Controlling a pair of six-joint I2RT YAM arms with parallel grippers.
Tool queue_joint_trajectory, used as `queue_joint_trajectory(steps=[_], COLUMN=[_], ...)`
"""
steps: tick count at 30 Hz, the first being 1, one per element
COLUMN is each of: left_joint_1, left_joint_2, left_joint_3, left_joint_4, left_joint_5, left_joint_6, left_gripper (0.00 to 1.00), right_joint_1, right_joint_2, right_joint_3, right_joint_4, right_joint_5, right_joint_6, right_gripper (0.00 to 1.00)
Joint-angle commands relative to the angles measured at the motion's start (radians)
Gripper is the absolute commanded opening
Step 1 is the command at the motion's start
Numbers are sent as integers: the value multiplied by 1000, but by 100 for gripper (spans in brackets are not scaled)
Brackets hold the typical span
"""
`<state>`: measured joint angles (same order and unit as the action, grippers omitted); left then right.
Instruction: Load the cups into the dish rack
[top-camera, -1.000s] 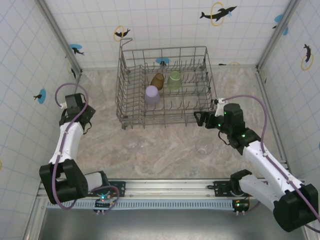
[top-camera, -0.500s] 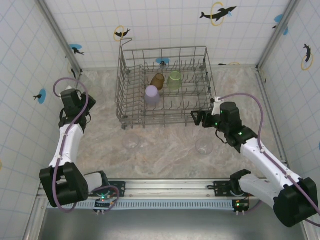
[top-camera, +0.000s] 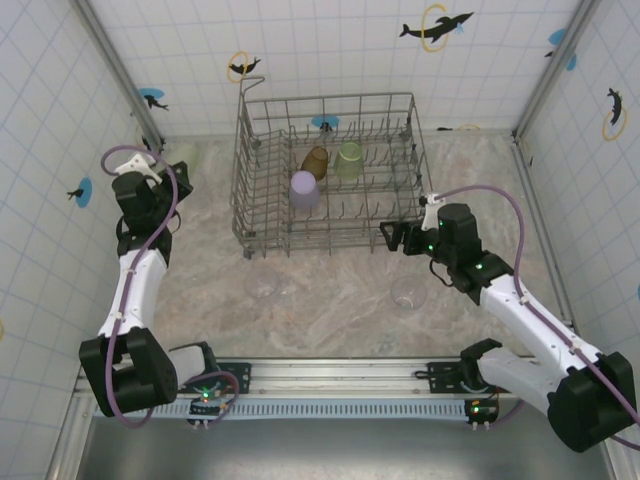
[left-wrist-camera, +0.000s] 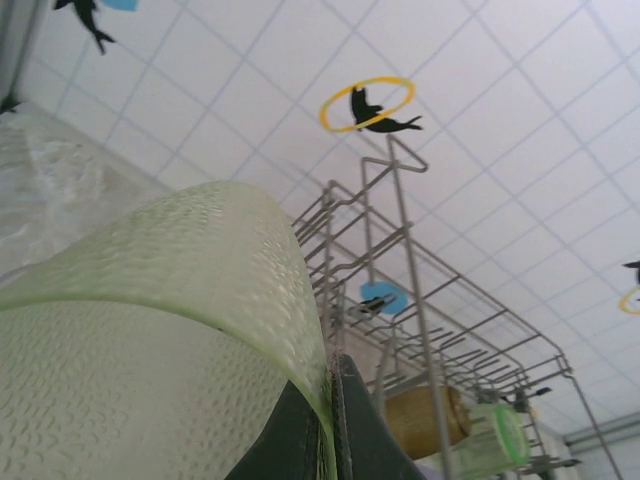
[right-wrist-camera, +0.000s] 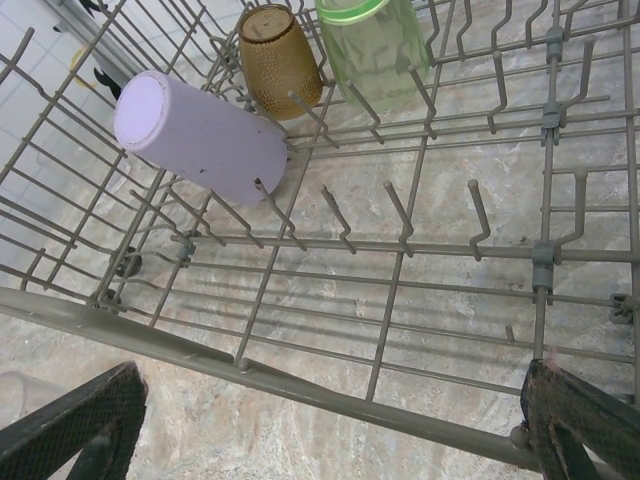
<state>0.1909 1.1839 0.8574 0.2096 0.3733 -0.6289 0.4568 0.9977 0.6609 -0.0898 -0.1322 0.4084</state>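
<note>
Left wrist: the left gripper (left-wrist-camera: 331, 430) clamps 1 green cup (left-wrist-camera: 150, 340) by its rim, for carrying to the dish rack (left-wrist-camera: 411, 270). Near it, the right gripper (right-wrist-camera: 325, 430) gapes wide, empty.

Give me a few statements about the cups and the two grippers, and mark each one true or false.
1. Three cups sit in the dish rack. True: the amber cup, the lilac cup and the green cup.
2. The left gripper holds nothing. False: it is shut on a pale green tumbler, out to the left of the rack.
3. The right gripper is open and empty. True: it is at the rack's near right corner.
4. Both clear cups are loaded in the rack. False: the left clear cup and the right clear cup are on the table, in front of the rack.
</note>
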Motion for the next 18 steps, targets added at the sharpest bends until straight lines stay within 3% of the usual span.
queue_joint_trajectory(steps=[1,9,18], left_joint_1=[3,-12,-134], left_joint_2=[4,80,103], left_joint_3=[15,81,109], left_joint_4=[141,220,259], left_joint_5=[115,267,311], left_joint_6=[-61,-166,-142], left_gripper=[0,0,0], right_joint_1=[6,5,6], right_joint_2=[16,28,77], right_joint_3=[27,42,52], right_joint_4=[-10,28,121], right_joint_5=[-37,-44,-95], right_joint_6=[26,65,145], right_gripper=[99,99,99])
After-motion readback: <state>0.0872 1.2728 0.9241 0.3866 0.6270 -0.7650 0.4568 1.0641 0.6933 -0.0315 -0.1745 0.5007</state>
